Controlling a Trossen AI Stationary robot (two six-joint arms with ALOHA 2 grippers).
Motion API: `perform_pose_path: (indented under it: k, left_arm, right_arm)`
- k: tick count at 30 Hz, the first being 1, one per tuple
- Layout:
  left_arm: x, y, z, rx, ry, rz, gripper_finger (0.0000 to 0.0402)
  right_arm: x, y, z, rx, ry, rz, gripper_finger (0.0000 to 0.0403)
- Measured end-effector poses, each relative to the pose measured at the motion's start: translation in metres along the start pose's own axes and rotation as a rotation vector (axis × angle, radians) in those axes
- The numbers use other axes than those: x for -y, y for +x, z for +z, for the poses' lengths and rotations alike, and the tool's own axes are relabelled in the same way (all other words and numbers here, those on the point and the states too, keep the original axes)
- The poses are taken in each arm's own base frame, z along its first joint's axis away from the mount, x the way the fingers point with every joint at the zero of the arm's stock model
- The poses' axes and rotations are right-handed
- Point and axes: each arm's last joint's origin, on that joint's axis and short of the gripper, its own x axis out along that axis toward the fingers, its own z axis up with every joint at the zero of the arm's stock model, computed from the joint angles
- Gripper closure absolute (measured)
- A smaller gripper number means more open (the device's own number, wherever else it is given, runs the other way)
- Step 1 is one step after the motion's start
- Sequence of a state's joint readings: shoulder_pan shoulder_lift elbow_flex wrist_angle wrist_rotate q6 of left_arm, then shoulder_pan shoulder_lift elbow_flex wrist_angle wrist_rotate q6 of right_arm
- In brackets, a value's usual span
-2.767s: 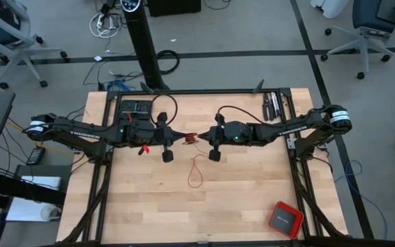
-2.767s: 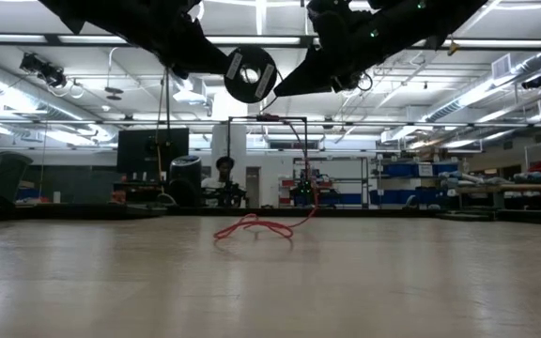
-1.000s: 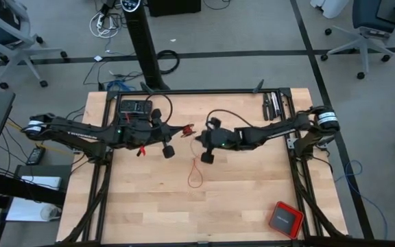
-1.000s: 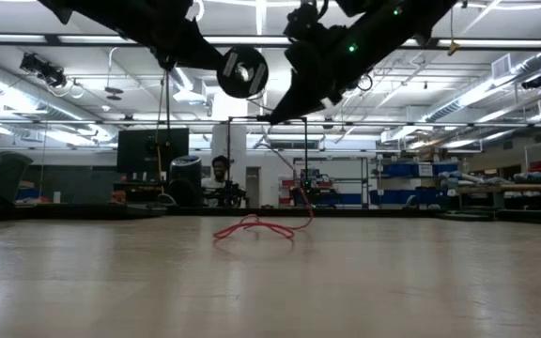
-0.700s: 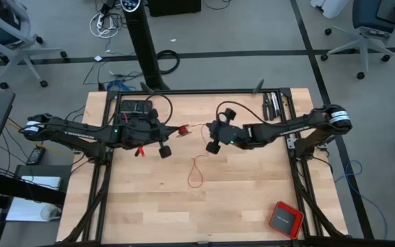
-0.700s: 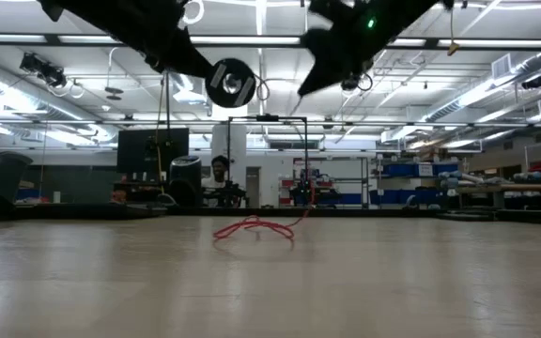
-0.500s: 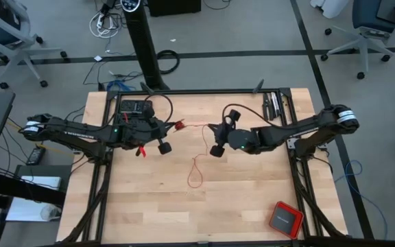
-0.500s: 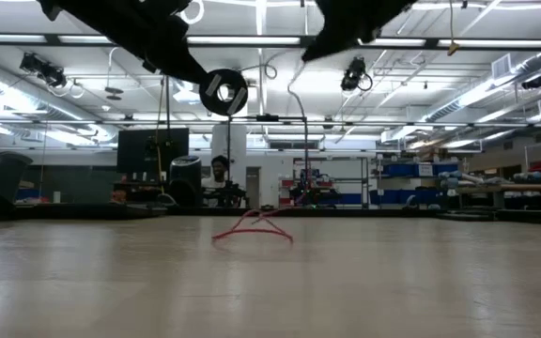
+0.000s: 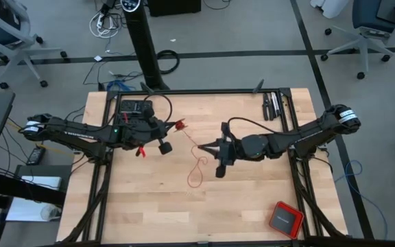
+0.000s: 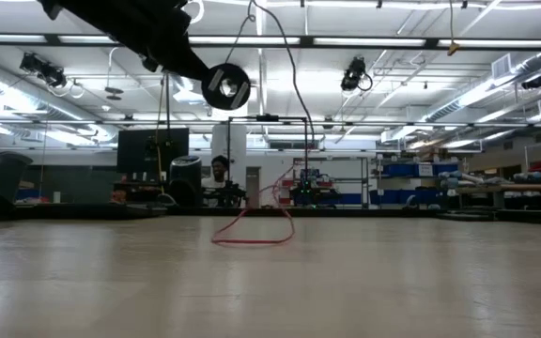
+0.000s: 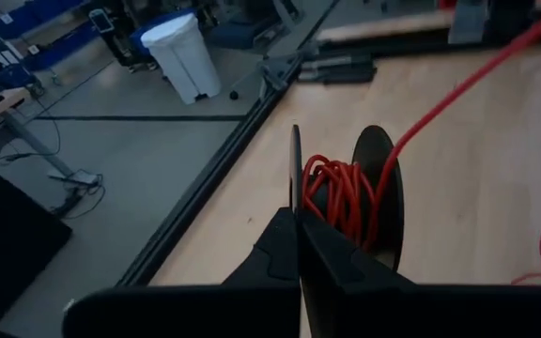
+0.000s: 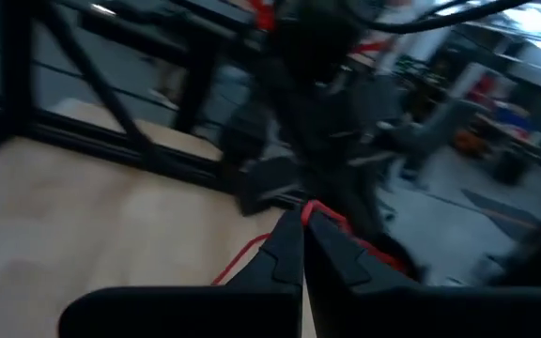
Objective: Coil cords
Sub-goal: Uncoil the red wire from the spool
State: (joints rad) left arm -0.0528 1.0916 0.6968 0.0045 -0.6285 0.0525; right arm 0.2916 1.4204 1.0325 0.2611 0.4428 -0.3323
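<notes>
A thin red cord (image 9: 196, 168) runs from a small dark spool (image 11: 346, 202), wound with red turns, to a loose loop lying on the table (image 10: 252, 237). My left gripper (image 9: 174, 126) is shut at the spool, above the table's far middle. To its right and nearer the front, my right gripper (image 9: 199, 147) points toward the left arm and is shut on the cord. In the low view only the left arm shows at the top, and a strand (image 10: 281, 188) rises from the loop. My left gripper pinches the rim of the spool's thin dark side disc (image 11: 295, 164) between its two shut fingers, coming roughly level from the table's left. The spool stands clear of the table, and the cord (image 11: 458, 80) leaves it toward the right arm. My right gripper pinches the cord (image 12: 321, 218) at its fingertips, with the fingers across it, coming roughly level from the table's right. One stretch runs up to the spool. The other hangs slack down to the loop (image 9: 195, 177) on the table.
A red square box (image 9: 284, 218) lies near the table's front right corner. A dark device (image 9: 135, 108) sits at the far left, and dark tools (image 9: 273, 104) lie at the far right. Bare wood lies around the loop.
My right gripper has risen out of the low view, rolled, swung toward the table's far edge, then come back toward the near side. It has drawn the cord out from the spool. The loose heap on the table has been pulled up into one wider loop. My left gripper has tipped slightly.
</notes>
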Motion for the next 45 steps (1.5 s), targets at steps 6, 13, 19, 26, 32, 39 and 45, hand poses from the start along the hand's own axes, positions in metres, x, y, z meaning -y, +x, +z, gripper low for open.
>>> perform_pose_path:
  k: [6, 13, 19, 26, 32, 39, 45]
  left_arm:
    - [-0.001, 0.000, 0.010, 0.085, -0.113, 0.021, 0.0402]
    - [-0.002, -0.001, 0.015, 0.134, -0.164, 0.028, 0.0402]
    - [-0.001, -0.003, 0.018, 0.159, -0.203, 0.025, 0.0401]
    - [0.003, -0.006, 0.020, 0.180, -0.204, 0.003, 0.0401]
    - [0.006, -0.008, 0.021, 0.192, -0.182, -0.010, 0.0401]
    - [0.008, -0.011, 0.022, 0.199, -0.162, -0.029, 0.0401]
    - [0.007, -0.023, 0.027, 0.238, -0.152, -0.067, 0.0401]
  right_arm:
    - [0.002, 0.003, -0.001, 0.044, 0.053, 0.153, 0.0403]
    - [-0.003, 0.018, -0.013, 0.045, 0.072, 0.236, 0.0403]
    - [-0.017, 0.053, -0.048, -0.010, 0.104, 0.293, 0.0403]
    - [-0.011, 0.079, -0.092, -0.177, 0.167, 0.256, 0.0403]
    - [0.014, 0.071, -0.110, -0.424, 0.203, 0.099, 0.0403]
    - [0.033, 0.054, -0.109, -0.555, 0.215, -0.027, 0.0403]
    - [0.040, 0.043, -0.100, -0.564, 0.210, -0.069, 0.0403]
